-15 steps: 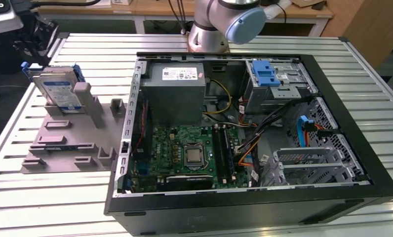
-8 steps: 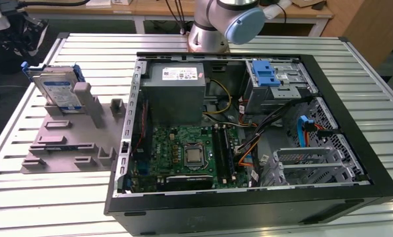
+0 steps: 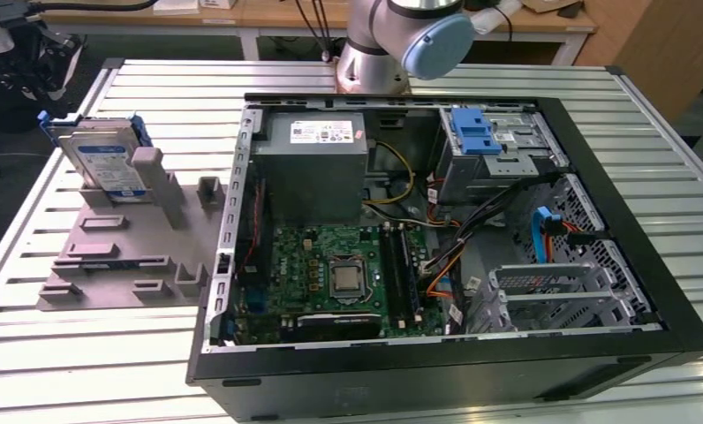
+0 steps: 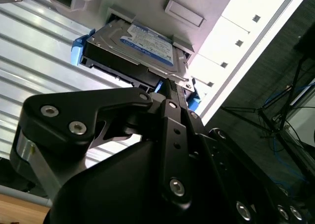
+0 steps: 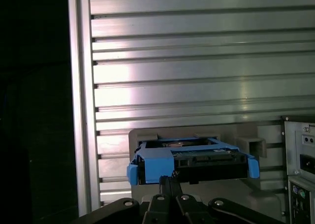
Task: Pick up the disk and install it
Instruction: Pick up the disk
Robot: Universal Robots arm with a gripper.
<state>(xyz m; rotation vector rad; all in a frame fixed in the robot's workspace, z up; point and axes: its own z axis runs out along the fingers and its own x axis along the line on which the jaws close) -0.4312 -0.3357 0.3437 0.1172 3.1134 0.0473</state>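
Observation:
The disk point(image 3: 102, 159) stands on edge in a grey holder point(image 3: 128, 256) at the exterior view's left, silver with a white-and-blue label and a blue bracket around it. In both wrist views the disk point(image 4: 142, 44) point(image 5: 189, 157) lies just beyond the black fingers of my gripper point(image 4: 167, 83) point(image 5: 170, 177). The fingers meet at a narrow tip with nothing between them. They line up with the disk's edge, and I cannot tell whether they touch it.
An open computer case point(image 3: 669, 291) fills the middle of the slatted metal table point(image 3: 80, 371). Inside are a grey power-supply box point(image 3: 313, 163), a motherboard point(image 3: 334, 274) and a metal cage with a blue latch point(image 3: 481, 132). The arm's base point(image 3: 375, 53) stands behind the case.

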